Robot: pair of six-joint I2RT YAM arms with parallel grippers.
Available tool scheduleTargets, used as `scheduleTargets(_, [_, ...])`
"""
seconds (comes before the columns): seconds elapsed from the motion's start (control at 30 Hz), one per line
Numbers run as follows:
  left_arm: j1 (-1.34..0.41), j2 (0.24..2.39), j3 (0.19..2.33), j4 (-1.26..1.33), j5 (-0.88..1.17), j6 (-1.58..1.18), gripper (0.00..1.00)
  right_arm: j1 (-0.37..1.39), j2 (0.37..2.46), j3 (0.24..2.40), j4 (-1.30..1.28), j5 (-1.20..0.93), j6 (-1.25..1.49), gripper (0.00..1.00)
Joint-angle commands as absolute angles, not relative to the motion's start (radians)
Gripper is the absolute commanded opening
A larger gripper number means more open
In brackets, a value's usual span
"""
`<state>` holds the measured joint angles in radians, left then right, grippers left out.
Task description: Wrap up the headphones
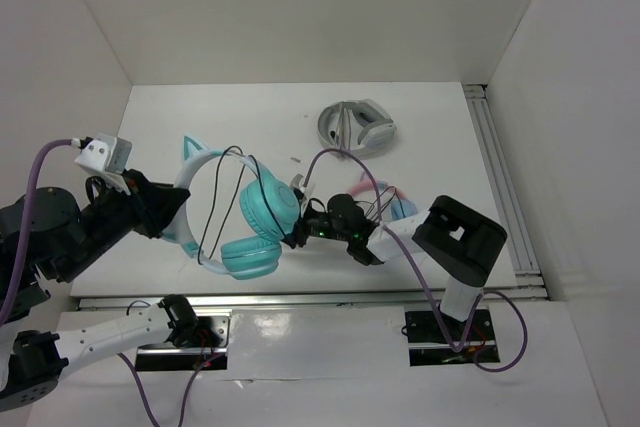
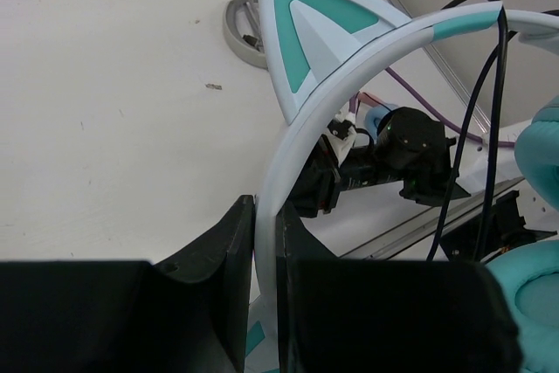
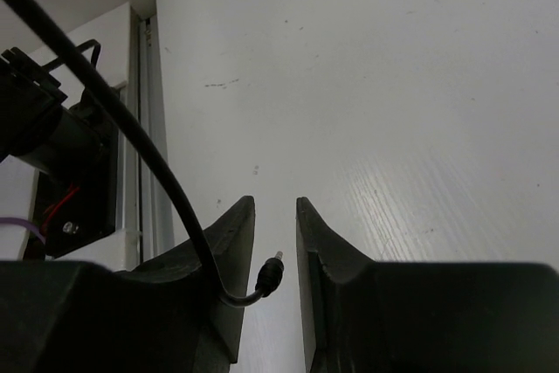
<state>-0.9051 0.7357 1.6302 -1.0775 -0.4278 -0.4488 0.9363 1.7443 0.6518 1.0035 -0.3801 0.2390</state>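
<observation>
Top external view, standing over the rig: the left gripper (image 1: 170, 209) has its two fingers clamped on the whitish headband of the headphones (image 1: 262, 209), on the left part of the arc. The headphones sit toward the near edge of the table (image 1: 200, 117), left of centre, between the two arms. Their two teal ear cups lie close together, one above the other in this view. I can't tell from here whether the cups rest on the table or hang just above it.

The right gripper (image 1: 298, 232) points left and sits right up against the right side of the ear cups.

From the left wrist camera the grip is plain. The headband (image 2: 284, 163) runs straight down between the black fingers and fills the gap between them, and one pointed cat ear (image 2: 306, 41) stands just above.

From the right wrist camera, that gripper's fingers stand a narrow way apart. The thin black cable (image 3: 131, 128) comes in from the upper left and crosses over the left-hand finger. It ends in a plug (image 3: 272, 270) that lies loose in the gap. The plug is close to that finger and is not pinched by both.

Behind the right arm, a pair of pink-and-blue headphones (image 1: 403, 209) is partly hidden. Farther back on the table, well apart from everything, lies a grey-white folded pair (image 1: 357, 127).
</observation>
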Motion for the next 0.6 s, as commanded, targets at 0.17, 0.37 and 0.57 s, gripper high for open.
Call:
scheduleTargets(0.17, [-0.907,0.735,1.677,-0.957,-0.471,-0.489,0.0,0.943,1.753,0.635,1.088,-0.39,0.242,0.25])
scheduleTargets(0.37, [-0.907,0.726,1.677,-0.966,-0.489,-0.499,0.0,0.953,1.753,0.607,1.101,-0.381,0.242,0.06])
scheduleTargets(0.57, [-0.907,0.706,1.667,-0.976,-0.577,-0.552,0.0,0.972,1.733,0.584,1.101,-0.345,0.252,0.0])
